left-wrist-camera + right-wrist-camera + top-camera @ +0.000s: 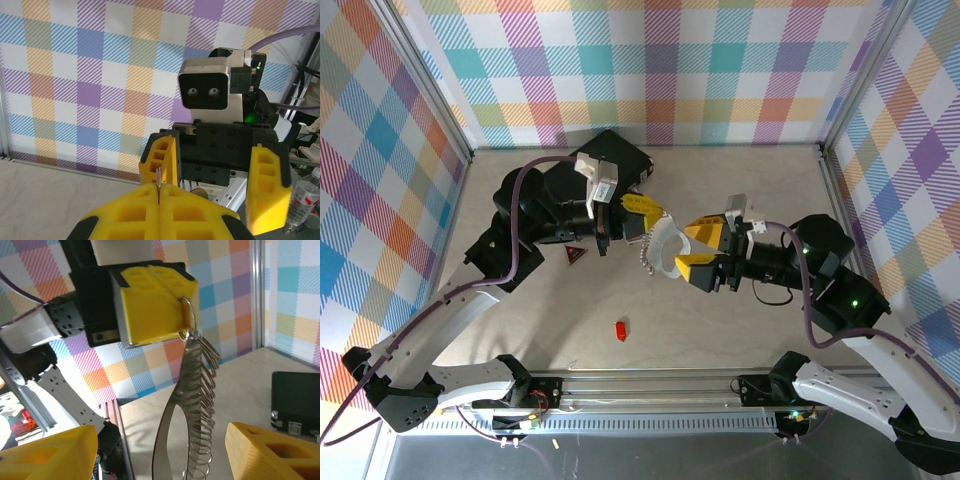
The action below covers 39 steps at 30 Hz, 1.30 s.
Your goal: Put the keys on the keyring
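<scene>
Keyring (658, 252) hangs clamped in left gripper (640, 207), likely held up for threading; right gripper (701, 250) gapes wide just beside it, red key (620, 329) lying nearer on the table (740, 340)

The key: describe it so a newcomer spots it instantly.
Start at the metal rail along the near edge. Just beyond its middle, lying alone, is the key. It is tiny, bright red and oblong, unlike the darker flat triangle farther back.

Pastel plaid panels (650, 70) close the far, left and right sides, joined by pale metal corner posts (430, 85). The tabletop (720, 340) is a light beige, evenly lit, with a silver rail (650, 385) along its near edge
</scene>
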Tool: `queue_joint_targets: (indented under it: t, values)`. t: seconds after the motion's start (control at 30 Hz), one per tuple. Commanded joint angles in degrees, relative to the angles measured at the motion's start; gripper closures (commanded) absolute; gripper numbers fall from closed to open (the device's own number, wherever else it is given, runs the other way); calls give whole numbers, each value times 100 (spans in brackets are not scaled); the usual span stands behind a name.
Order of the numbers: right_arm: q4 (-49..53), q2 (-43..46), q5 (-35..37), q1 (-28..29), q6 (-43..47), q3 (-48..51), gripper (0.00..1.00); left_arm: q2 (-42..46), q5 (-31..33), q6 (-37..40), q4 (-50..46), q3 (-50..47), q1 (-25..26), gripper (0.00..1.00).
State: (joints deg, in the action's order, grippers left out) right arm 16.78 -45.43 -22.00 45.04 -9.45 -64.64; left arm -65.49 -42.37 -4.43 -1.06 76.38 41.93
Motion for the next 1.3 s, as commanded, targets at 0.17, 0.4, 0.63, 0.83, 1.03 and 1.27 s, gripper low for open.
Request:
queue_joint_targets:
  t: [0.17,0.4,0.63,0.83,1.03,1.27]
  values:
    - [375,-225,455,40,330,-13,39,163,343,149,-456,302,39,100]
    - [4,-288,442,110,334,226,49,221,484,223,-852,383,36,100]
    - [-297,-292,565,182,457,481,59,171,493,100,-790,387,35,100]
    - [-398,-315,557,190,576,608,69,80,482,62,-765,465,37,100]
    - [-416,-282,658,192,611,689,86,26,558,71,-782,450,39,100]
    - [-290,-115,1207,212,652,699,100,-19,918,401,-1279,561,36,100]
